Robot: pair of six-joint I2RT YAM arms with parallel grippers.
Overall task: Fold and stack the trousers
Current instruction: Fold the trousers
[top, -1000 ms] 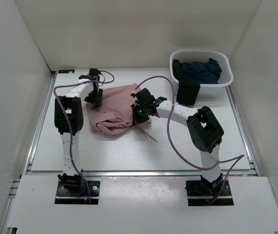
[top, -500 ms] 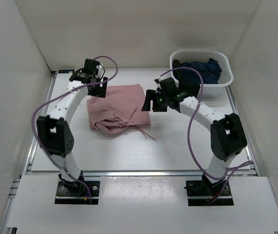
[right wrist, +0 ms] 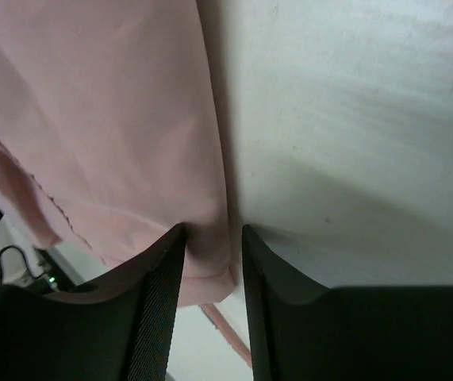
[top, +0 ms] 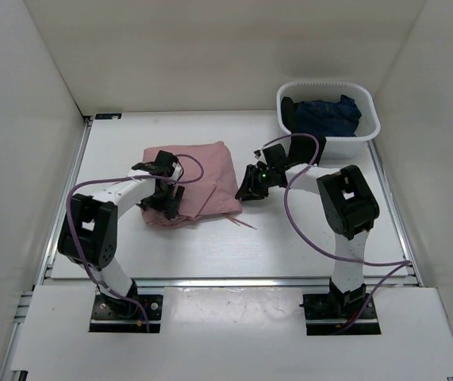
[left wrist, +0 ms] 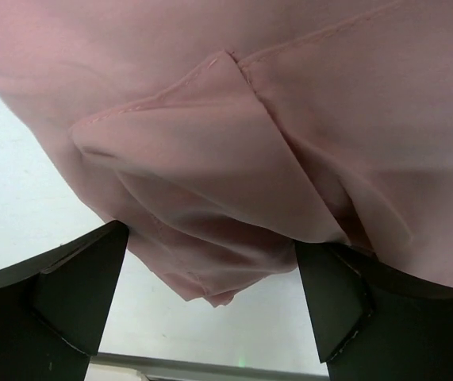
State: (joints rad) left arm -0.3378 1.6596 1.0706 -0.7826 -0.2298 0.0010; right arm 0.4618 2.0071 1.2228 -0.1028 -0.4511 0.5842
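Top external view: the folded dusty-pink trousers (top: 202,168) lie near the centre of the table (top: 210,246). The left gripper (top: 163,203) is at their 8 o'clock corner, fingers spread wide around a loose fold. The right gripper (top: 248,185) is part open at their 3 o'clock edge. A white basket (top: 369,131) holding a navy garment (top: 325,115) stands at 1 o'clock.
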